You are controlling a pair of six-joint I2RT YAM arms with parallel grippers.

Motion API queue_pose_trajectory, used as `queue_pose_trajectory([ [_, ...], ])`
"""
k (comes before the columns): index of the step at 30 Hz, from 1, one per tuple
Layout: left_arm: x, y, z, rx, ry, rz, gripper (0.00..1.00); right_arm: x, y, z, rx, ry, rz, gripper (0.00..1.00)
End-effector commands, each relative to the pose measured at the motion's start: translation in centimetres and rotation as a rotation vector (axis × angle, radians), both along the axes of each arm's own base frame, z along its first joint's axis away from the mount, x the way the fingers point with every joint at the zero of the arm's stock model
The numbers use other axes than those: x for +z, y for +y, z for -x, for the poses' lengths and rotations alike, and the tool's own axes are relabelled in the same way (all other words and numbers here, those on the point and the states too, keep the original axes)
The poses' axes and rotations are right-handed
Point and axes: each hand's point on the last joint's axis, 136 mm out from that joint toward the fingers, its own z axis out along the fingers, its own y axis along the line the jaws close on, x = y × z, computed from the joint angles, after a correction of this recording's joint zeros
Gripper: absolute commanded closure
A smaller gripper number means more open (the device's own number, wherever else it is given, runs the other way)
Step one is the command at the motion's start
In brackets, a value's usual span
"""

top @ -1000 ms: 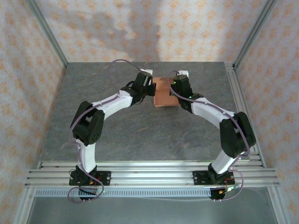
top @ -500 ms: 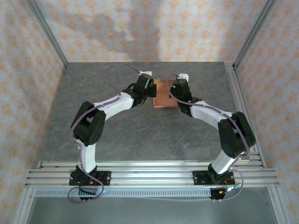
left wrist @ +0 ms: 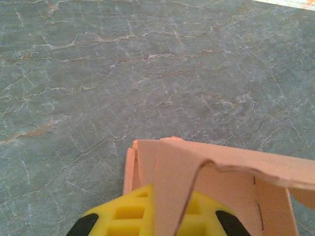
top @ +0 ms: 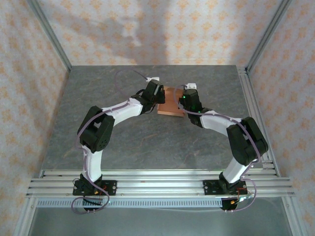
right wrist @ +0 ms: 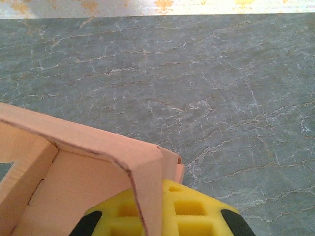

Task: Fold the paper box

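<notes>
We have left gripper (top: 159, 96) and right gripper (top: 182, 99) clamping paper box (top: 170, 104) walls toward the worktop's (top: 147, 142) far edge; sides are folding up.

paper box (top: 169, 103) moved a little nearer and skewed, left arm (top: 120, 110) and right arm (top: 216, 120) lowered slightly

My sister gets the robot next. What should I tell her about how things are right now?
Left gripper: shut on a bent flap of the paper box.
Right gripper: shut on a flap at the opposite side.
The box is held above the table, far middle, between the two grippers.
Done: side flaps are lifted and creased.
Left: the box does not look closed yet, so the flaps probably need folding over and tucking in.
</notes>
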Motion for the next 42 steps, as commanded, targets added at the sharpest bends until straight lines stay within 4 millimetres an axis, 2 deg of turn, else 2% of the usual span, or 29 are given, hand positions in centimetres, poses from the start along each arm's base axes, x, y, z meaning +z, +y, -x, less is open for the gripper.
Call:
queue_pose_trajectory([
  [1,-1.1,-1.0,0.7,0.003,0.013,0.005,1.00,0.3,1.3,0.0,0.062,-0.032,-0.039,1.00],
  [6,-2.1,-0.9,1.4,0.001,0.028,0.003,1.00,0.0,1.3,0.4,0.063,-0.018,-0.065,1.00],
  [10,-2.9,-0.8,1.8,0.002,0.042,0.009,1.00,1.6,1.5,0.5,0.056,-0.034,-0.111,1.00],
  [14,-2.7,-0.8,2.2,0.006,0.044,0.017,1.00,2.5,1.4,0.1,0.026,-0.044,-0.135,1.00],
  [23,-3.3,-0.1,3.1,0.021,0.052,0.009,1.00,1.5,0.9,-0.5,-0.029,-0.030,-0.117,1.00],
  [31,-3.4,-0.1,3.4,0.012,0.054,0.014,1.00,0.2,1.2,0.0,-0.002,-0.024,-0.104,1.00],
  [42,-4.8,0.0,3.9,0.004,0.072,0.014,1.00,-2.2,1.7,0.9,0.048,-0.002,-0.119,1.00],
])
